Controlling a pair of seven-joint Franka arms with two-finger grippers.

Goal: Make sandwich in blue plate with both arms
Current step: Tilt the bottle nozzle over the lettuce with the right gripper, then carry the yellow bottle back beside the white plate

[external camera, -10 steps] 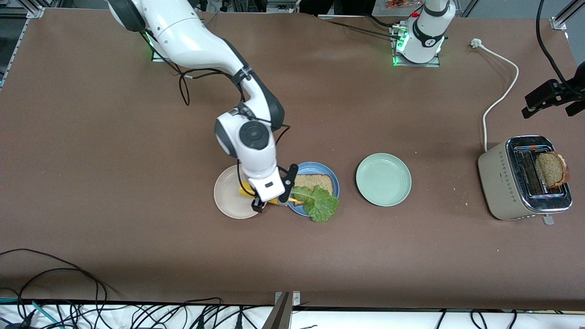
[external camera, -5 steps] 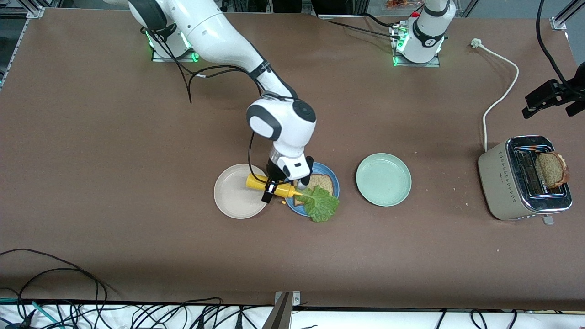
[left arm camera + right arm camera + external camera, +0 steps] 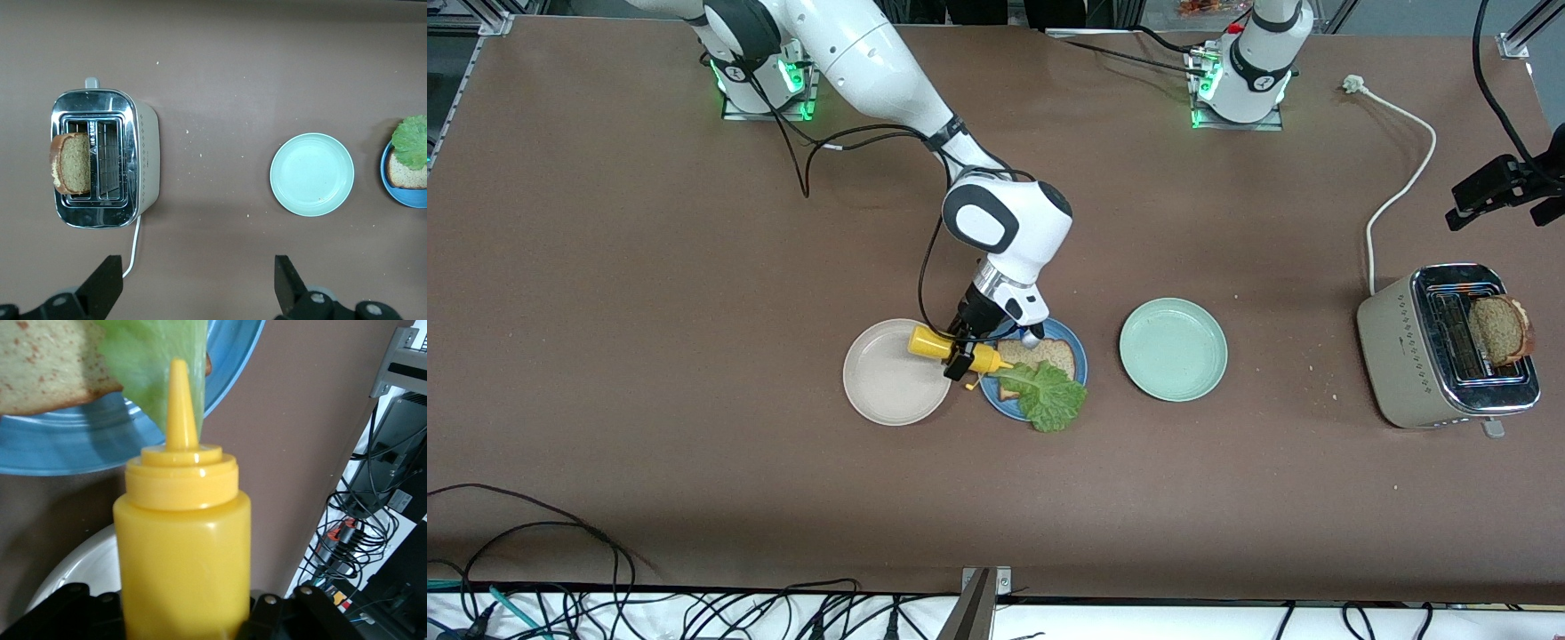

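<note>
My right gripper (image 3: 963, 351) is shut on a yellow squeeze bottle (image 3: 943, 348). It holds the bottle on its side over the gap between the beige plate (image 3: 889, 387) and the blue plate (image 3: 1074, 342), nozzle toward the blue plate. On the blue plate lie one brown bread slice (image 3: 1049, 354) and a green lettuce leaf (image 3: 1054, 398) that hangs over the rim. In the right wrist view the bottle (image 3: 183, 540) fills the middle, its nozzle over the lettuce (image 3: 153, 360), bread (image 3: 47, 367) and blue plate (image 3: 80, 450). My left gripper (image 3: 198, 293) is open and empty, high above the table.
An empty mint-green plate (image 3: 1172, 348) lies beside the blue plate, toward the left arm's end. A beige toaster (image 3: 1414, 347) with a bread slice (image 3: 1498, 331) sticking out stands at that end, its white cord running up the table. Cables hang along the front edge.
My right gripper has stayed over the gap between the beige plate and the blue plate, turning the yellow bottle so its nozzle points at the bread and lettuce. The left arm has not moved.
</note>
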